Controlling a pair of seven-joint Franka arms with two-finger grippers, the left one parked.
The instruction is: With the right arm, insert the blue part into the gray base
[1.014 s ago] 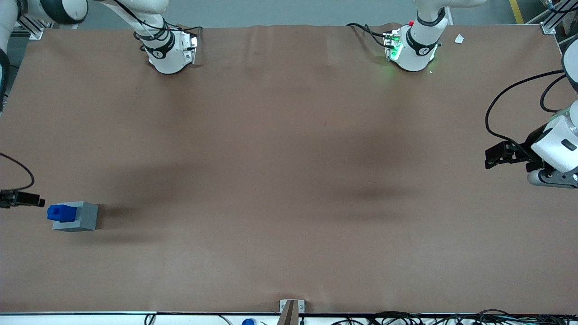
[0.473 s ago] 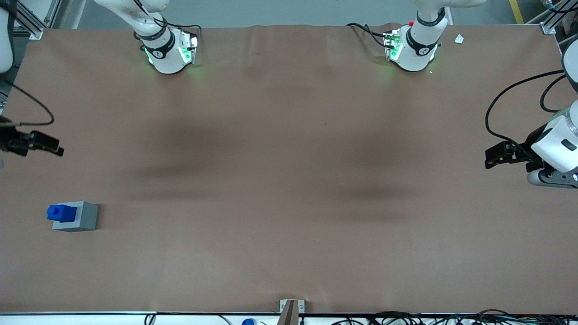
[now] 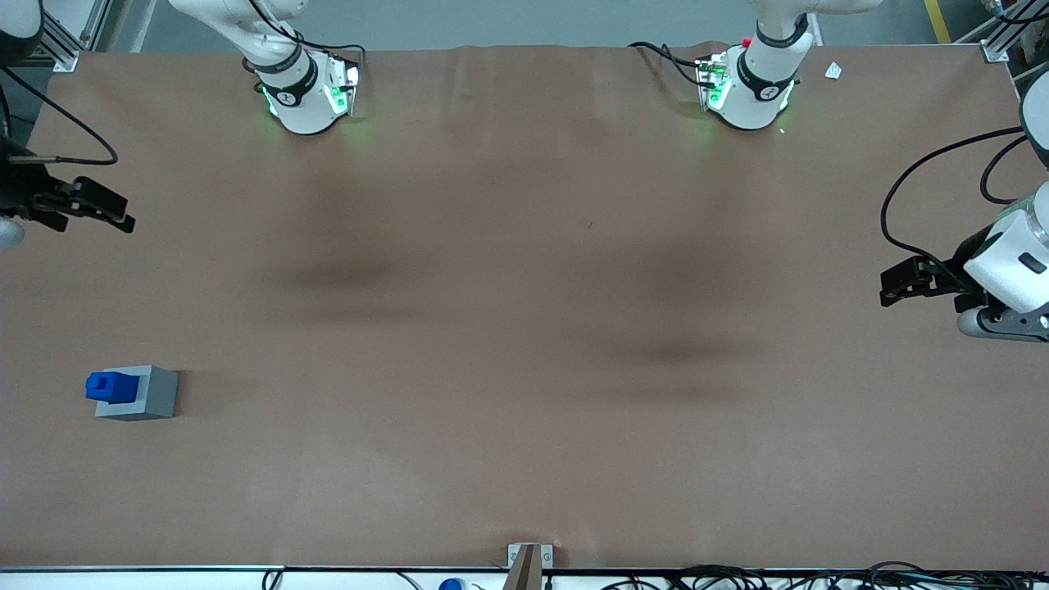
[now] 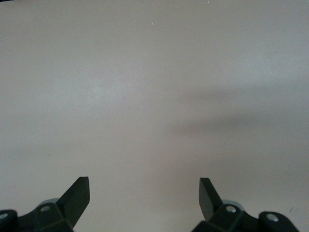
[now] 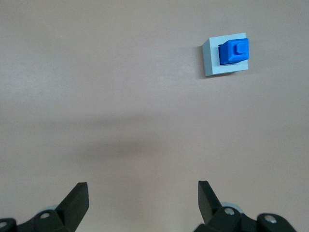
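Brown paper covers the table (image 3: 524,328), and at the working arm's end of it stand the only two loose things: one blue part (image 3: 111,385) and one gray base (image 3: 139,393). The part sits in the base's top opening, standing proud of it; the right wrist view shows the same, with the blue part (image 5: 234,51) set into the gray base (image 5: 224,57) toward one edge, its dark notch up. I judge that the part is already seated, or very nearly, which would explain why nothing is holding it. The gripper (image 3: 90,203) of the right arm (image 3: 16,188) hangs above the table at the working arm's end, well apart from the base and farther from the front camera than it. In the right wrist view the gripper (image 5: 140,193) has its two fingers (image 5: 77,195) spread wide with only bare paper between them, so it holds nothing. That clear standoff fits an arm parked away from the finished work, though whether the part is fully home in the recess I cannot tell from this height. Counted: one blue part, one gray base, one working gripper with two fingers. Two white arm pedestals (image 3: 307,94) with green lights stand along the table edge farthest from the front camera.
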